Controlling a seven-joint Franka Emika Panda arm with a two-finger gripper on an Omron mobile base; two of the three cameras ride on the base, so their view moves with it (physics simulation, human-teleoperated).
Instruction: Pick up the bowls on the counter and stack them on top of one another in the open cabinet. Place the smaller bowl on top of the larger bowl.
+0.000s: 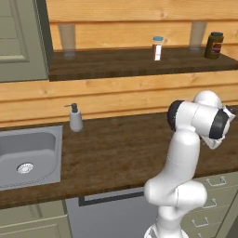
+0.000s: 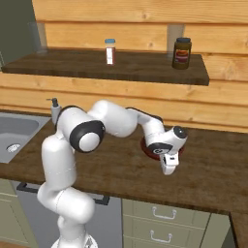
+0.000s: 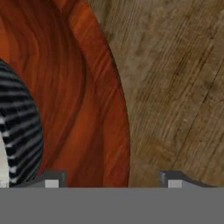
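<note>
End effector [image 3: 113,178] open, low over red bowl [image 3: 83,96] rim on counter [image 3: 175,87]; one fingertip inside the rim, one outside. Grey bowl [image 3: 19,131] inside red bowl.

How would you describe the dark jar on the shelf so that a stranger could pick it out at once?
Find the open cabinet, the dark wood shelf above the counter. The dark jar stands near its right end. Unlike the slim bottle with a blue cap further left, it is squat and dark brown, with a black lid and a label.
</note>
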